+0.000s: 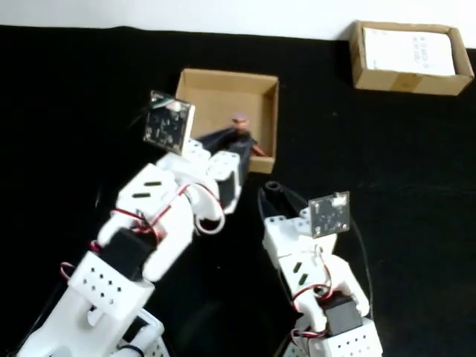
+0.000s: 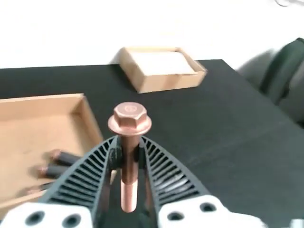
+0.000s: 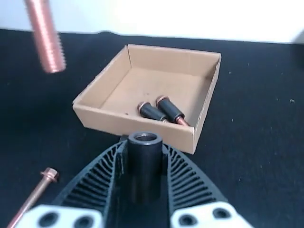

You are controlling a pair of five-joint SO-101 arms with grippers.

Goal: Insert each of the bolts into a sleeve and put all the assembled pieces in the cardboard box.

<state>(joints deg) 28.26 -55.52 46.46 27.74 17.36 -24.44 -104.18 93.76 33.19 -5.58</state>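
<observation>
My left gripper (image 1: pixel 239 143) (image 2: pixel 128 143) is shut on a copper bolt (image 2: pixel 128 126) (image 1: pixel 239 118), held upright with its hex head up, just above the near right corner of the cardboard box (image 1: pixel 223 79) (image 2: pixel 89 118). My right gripper (image 1: pixel 271 189) (image 3: pixel 144 145) is shut on a black sleeve (image 3: pixel 143 161) that stands upright with its bore open on top, on the near side of the box (image 3: pixel 133 121). The held bolt's threaded end (image 3: pixel 46 40) hangs off to one side of the sleeve and higher. Three assembled pieces (image 3: pixel 161 111) (image 2: pixel 53 164) lie inside the box.
One loose copper bolt (image 3: pixel 34 195) lies on the black table beside my right gripper. A second cardboard box (image 1: pixel 410 56) (image 2: pixel 161 67) with a white sheet inside sits at the far right corner of the table.
</observation>
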